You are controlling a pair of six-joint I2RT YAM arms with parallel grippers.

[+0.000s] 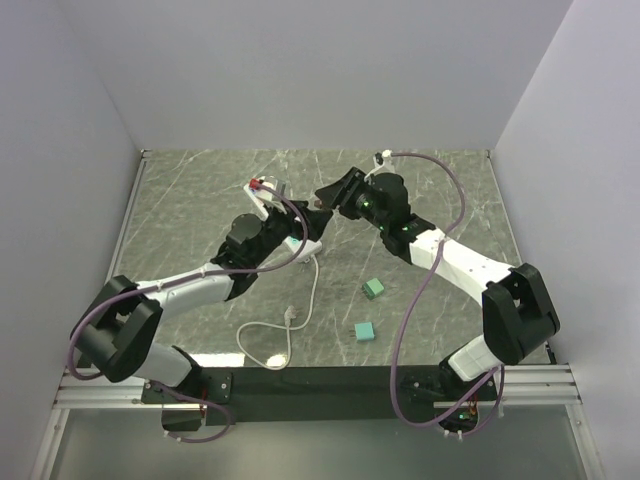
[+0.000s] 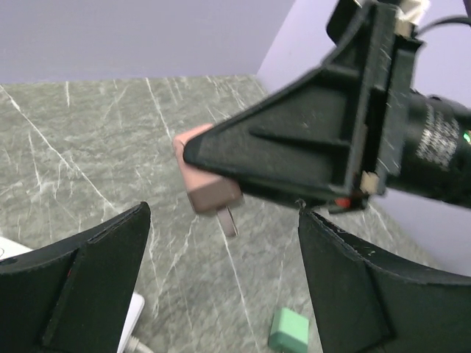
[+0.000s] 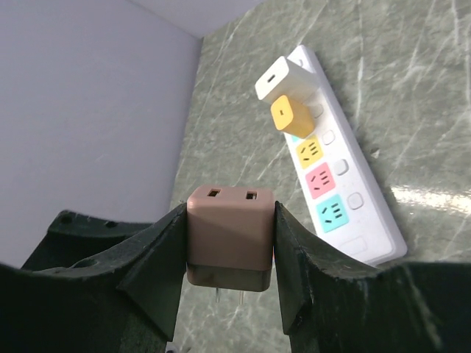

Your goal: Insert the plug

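Note:
My right gripper (image 3: 229,218) is shut on a brown-pink two-prong plug (image 3: 229,246), prongs pointing down, held above the table. The white power strip (image 3: 335,176) lies beyond it, with a white plug (image 3: 283,77) and a yellow plug (image 3: 292,115) in its far sockets and yellow, pink and cyan sockets free. In the top view the right gripper (image 1: 327,196) hangs just above and right of the strip (image 1: 309,246). My left gripper (image 2: 223,213) is open and empty, about level with the held plug (image 2: 210,184), next to the strip's edge (image 2: 132,323).
Two green cubes (image 1: 374,289) (image 1: 364,331) lie on the marble table to the right of the strip; one shows in the left wrist view (image 2: 288,331). The strip's white cable (image 1: 300,310) loops toward the near edge. Walls enclose the table on three sides.

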